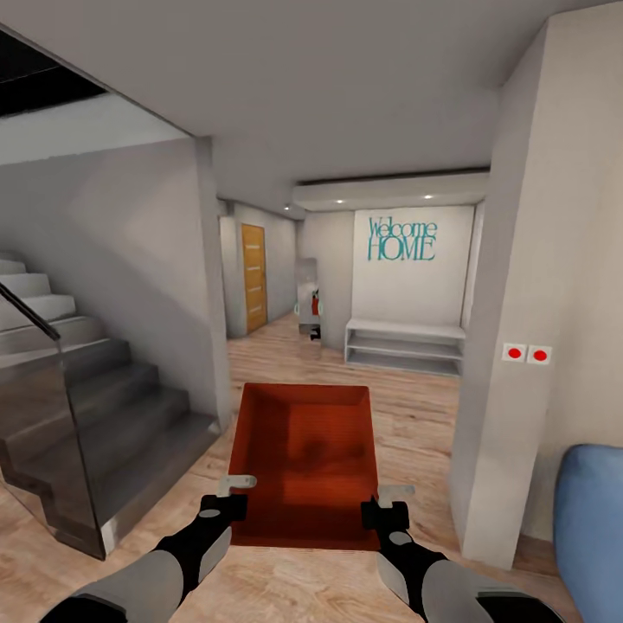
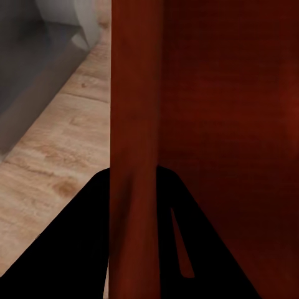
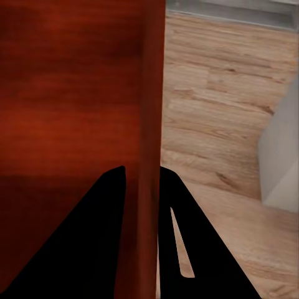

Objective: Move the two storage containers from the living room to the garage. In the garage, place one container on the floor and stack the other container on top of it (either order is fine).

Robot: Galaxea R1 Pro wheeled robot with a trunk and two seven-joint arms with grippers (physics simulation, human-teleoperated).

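Both grippers, left gripper (image 1: 236, 483) and right gripper (image 1: 394, 495), clamp opposite walls of the storage container (image 1: 305, 459); keep it level while rolling past the staircase (image 1: 95, 407).

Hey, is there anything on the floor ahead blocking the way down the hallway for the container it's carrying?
Nothing visible does. The storage container is held by the left gripper and right gripper, and the wood floor ahead looks bare toward the orange door. The stairs and white bench sit aside.
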